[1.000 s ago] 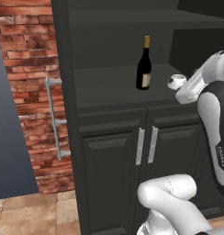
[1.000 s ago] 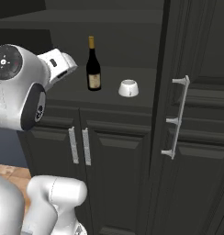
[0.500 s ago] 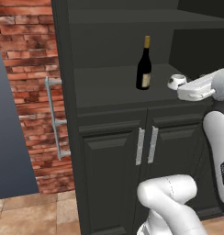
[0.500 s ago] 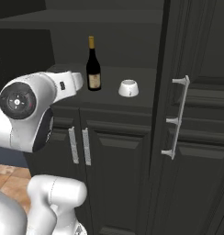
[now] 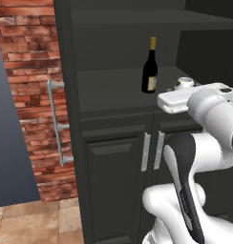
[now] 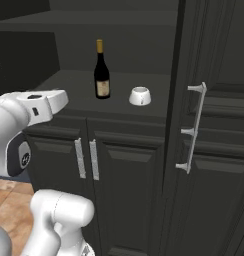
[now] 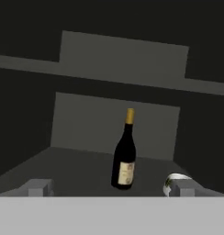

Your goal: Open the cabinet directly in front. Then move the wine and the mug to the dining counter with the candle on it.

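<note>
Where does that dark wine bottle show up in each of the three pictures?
Left base view: the wine stands upper right of centre, on the open cabinet shelf.
Right base view: the wine stands upper left of centre.
Hand view: the wine stands just right of centre.
Shared landmark: the mug, always on the bottle's right.

Dim, flat rendered light. Cabinet (image 5: 118, 157) interior near-black, low contrast; hand view darkest, slightly soft. Wine (image 7: 125, 156) ahead of jaws throws no visible shadow. Brick wall (image 5: 37, 81) evenly lit. No glare, no edge distortion.
</note>
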